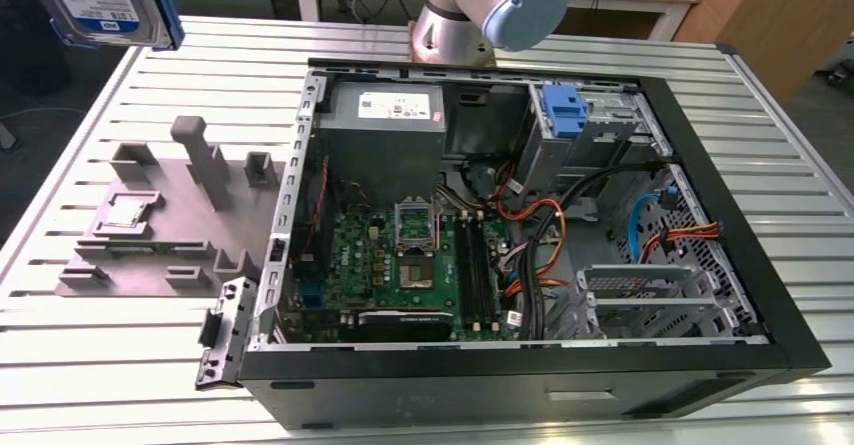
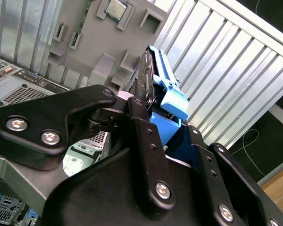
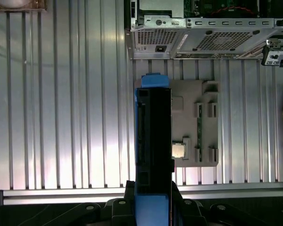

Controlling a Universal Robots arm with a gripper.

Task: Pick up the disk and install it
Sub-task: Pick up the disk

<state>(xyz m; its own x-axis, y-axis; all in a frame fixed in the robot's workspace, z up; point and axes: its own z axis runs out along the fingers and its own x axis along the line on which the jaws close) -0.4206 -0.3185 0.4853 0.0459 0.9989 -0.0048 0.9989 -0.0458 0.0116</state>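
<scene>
**Disk aloft in the claw, clear of the case**

Nearest, in the first wrist view: the claw [image 3: 153, 195] clamped shut on the disk [image 3: 153, 136], seemingly across its flat faces, with the contact itself hidden behind black linkage. Carried edge-on, blue carrier rails [image 2: 172, 94] along its sides, touching nothing else. In the exterior view, up at the upper left, label facing the camera. Below, well apart: a grey fixture plate [image 3: 193, 117] with a small chip [image 3: 179, 149] seated in one pocket, lying on the slatted metal desk [image 3: 61, 117]. Just beside the plate, the open computer case [image 1: 534, 265]. Farthest in, by the arm's base [image 1: 467, 10]: a grey power-supply box [image 1: 387, 110] and an upright blue bracket [image 1: 567, 115].
</scene>
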